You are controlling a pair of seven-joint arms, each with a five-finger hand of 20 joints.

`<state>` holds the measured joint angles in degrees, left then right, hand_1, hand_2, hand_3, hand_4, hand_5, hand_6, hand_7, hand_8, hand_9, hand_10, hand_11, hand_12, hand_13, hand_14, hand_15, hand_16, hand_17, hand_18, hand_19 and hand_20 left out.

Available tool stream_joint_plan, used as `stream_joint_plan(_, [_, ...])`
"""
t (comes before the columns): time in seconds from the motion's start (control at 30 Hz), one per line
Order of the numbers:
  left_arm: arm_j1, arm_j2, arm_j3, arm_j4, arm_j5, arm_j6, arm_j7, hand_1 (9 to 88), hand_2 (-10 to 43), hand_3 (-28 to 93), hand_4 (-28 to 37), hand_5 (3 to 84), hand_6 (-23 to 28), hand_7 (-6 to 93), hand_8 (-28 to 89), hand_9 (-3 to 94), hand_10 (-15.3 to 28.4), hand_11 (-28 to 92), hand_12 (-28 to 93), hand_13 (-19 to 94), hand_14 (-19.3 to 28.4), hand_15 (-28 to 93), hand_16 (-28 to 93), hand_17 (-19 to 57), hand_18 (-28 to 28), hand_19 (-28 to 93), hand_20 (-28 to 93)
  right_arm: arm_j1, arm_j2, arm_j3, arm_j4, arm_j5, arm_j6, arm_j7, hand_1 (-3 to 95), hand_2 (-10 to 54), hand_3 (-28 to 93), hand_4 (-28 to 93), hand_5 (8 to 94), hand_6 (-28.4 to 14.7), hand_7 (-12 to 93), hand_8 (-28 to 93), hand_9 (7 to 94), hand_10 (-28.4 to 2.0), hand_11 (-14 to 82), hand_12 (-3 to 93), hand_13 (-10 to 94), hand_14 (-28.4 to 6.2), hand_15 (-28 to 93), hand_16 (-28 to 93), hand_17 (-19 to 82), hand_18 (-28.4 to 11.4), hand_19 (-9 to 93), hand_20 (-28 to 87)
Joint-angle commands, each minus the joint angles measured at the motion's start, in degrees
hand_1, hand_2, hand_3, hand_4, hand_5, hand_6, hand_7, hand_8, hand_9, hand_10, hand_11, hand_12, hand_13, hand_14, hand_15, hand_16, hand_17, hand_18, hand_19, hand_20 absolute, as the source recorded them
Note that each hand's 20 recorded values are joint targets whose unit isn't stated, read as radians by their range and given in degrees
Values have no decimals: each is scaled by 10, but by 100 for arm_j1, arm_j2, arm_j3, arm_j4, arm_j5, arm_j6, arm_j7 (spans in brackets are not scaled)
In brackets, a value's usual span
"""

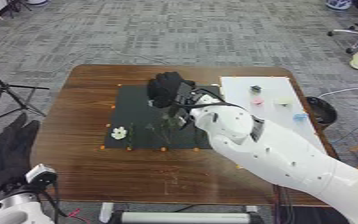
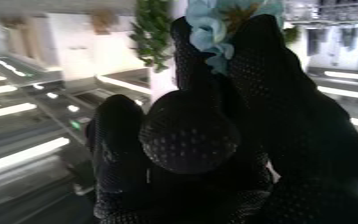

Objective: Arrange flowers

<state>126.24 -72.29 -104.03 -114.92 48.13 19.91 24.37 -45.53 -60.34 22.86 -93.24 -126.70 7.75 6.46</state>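
No readable text or signs stand on anything here.

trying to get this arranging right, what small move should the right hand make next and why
Probably lower the right hand a little toward the dark mat: it hangs over the mat with a light blue flower at its fingertips, and a white flower lies there.

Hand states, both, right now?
Left hand: open, fingers straight, nothing held.
Right hand: closed on a light-blue flower, at its fingertips.
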Motion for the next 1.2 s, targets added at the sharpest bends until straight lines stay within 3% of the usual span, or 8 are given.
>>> stream_joint_plan(0.03, [-302,139,-222,57,-189,1,-9,312,277,641,-283,457,86,79,-88,502,160,158,34,374,119,101,-66,172,60,38,185,175,-943,-103,427,-353,-378,-365,608,-95,559,-148,788,13,203,58,849,-111,51,313,906,-12,606,327,610,-150,932,578])
stream_joint_plan(0.3, [-448,113,-459,49,-145,-274,-240,343,280,616,-283,435,94,81,-88,478,157,164,8,359,114,97,-91,177,58,44,168,-295,-1745,251,1136,-994,-668,-589,605,-95,559,-151,786,18,197,47,844,-106,45,295,910,-10,608,324,613,-149,932,580])
stream_joint_plan(0.37, [-449,82,-533,1,-132,-341,-297,338,280,622,-283,439,92,82,-87,478,157,167,9,359,115,99,-90,176,59,45,168,-455,-1965,439,1329,-1229,-784,-754,601,-95,561,-153,785,20,195,44,840,-104,46,289,910,-10,608,324,613,-149,932,582])
stream_joint_plan(0.63, [-539,-48,-955,-109,-54,-891,-633,328,278,632,-283,453,85,84,-85,481,160,171,12,360,118,101,-83,171,60,47,170,-697,-2359,884,1805,-1778,-1022,-808,596,-95,563,-159,782,25,193,39,829,-99,46,274,910,-10,608,325,614,-148,932,584])
stream_joint_plan(0.83, [-608,-326,-1442,-154,-73,-1494,-968,319,274,636,-283,463,82,84,-83,491,164,174,20,365,122,104,-75,169,63,45,171,-747,-2503,1074,2081,-1905,-1090,-704,593,-95,564,-162,779,24,188,36,820,-97,48,258,908,-10,608,326,612,-148,932,584])
stream_joint_plan(0.93, [-670,-509,-1786,-160,-22,-1894,-1179,318,274,637,-283,467,82,83,-82,492,164,174,21,367,123,104,-73,168,63,45,170,-787,-2612,1229,2243,-2123,-1070,-712,594,-95,563,-163,777,25,187,36,818,-95,50,252,908,-10,606,326,611,-148,932,584])
stream_joint_plan(1.1, [-811,-843,-2471,-107,-77,-2557,-1630,312,273,642,-283,472,81,85,-81,492,165,173,23,368,125,104,-70,168,64,45,170,-856,-2645,1350,2333,-2255,-1095,-662,593,-95,560,-160,773,26,185,34,810,-93,48,242,906,-11,604,326,609,-149,932,582])
stream_joint_plan(1.2, [-940,-1096,-3008,-53,-140,-3081,-1999,309,272,645,-283,474,81,84,-81,493,165,172,24,369,126,104,-69,167,64,45,170,-910,-2652,1431,2348,-2332,-1198,-650,588,-95,562,-158,770,26,183,34,801,-93,51,231,904,-11,602,326,608,-150,932,580])
